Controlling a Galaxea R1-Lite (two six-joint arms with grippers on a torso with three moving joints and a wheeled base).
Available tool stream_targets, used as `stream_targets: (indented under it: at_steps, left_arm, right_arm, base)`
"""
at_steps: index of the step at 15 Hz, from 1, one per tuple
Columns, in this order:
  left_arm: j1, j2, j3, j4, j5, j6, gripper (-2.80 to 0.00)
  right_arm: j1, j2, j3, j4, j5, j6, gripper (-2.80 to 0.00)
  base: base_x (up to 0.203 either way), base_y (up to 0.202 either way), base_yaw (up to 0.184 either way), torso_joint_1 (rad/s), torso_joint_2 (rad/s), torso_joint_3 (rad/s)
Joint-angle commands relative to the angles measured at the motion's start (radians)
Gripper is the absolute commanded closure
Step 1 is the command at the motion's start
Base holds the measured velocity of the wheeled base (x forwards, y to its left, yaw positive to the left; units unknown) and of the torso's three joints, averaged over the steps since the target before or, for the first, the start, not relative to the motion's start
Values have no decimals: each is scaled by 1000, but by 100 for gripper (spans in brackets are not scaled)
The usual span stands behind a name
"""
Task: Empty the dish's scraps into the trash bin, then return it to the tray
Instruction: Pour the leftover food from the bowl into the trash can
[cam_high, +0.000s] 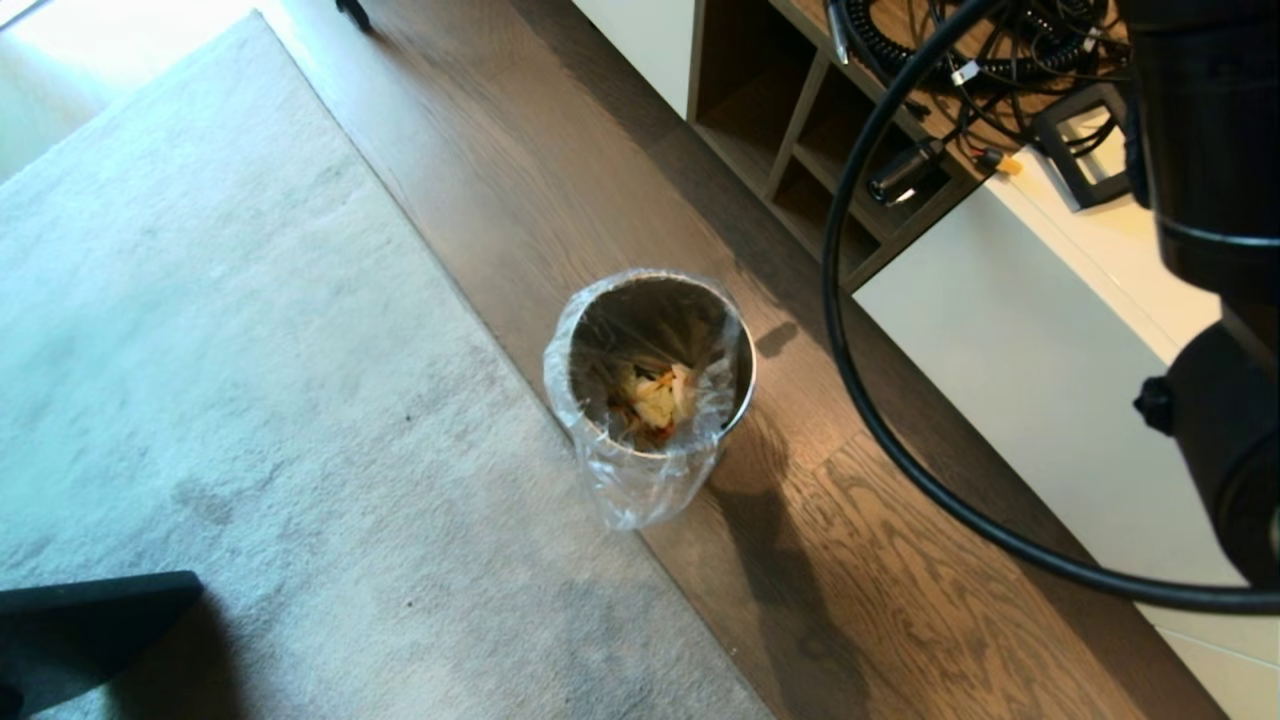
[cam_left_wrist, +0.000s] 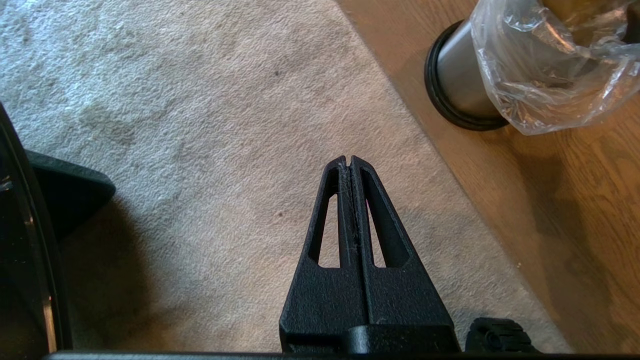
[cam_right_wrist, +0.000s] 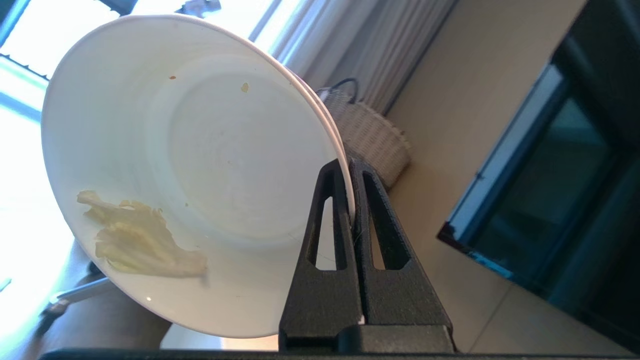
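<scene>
Down in the trash bin (cam_high: 650, 385) most scraps (cam_high: 655, 395) already lie. Right pincer (cam_right_wrist: 350, 162) clamps the tipped dish's (cam_right_wrist: 200, 165) rim, one pale leaf (cam_right_wrist: 140, 240) clinging inside; left pincer (cam_left_wrist: 349, 160) hangs closed, empty; tray return remains

Beside the shiny silver trash bin (cam_high: 650, 370) with its clear bag: a pale grey carpet (cam_high: 220, 380), brown wood-grain floor (cam_high: 880, 560). The dish (cam_right_wrist: 200, 175) is white, with one pale yellow, perhaps leafy, scrap (cam_right_wrist: 140, 240).
</scene>
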Motion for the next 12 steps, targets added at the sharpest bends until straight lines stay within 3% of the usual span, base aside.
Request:
stream_targets:
  at_steps: [1, 12]
  left_arm:
    - [0, 0, 0, -1, 0, -1, 0]
    - [0, 0, 0, -1, 0, -1, 0]
  right_arm:
    - [0, -3, 58, -44, 4, -6, 0]
    - [7, -5, -57, -2, 5, 0, 0]
  base:
    - [0, 0, 0, 0, 0, 0]
    - [0, 0, 0, 0, 0, 0]
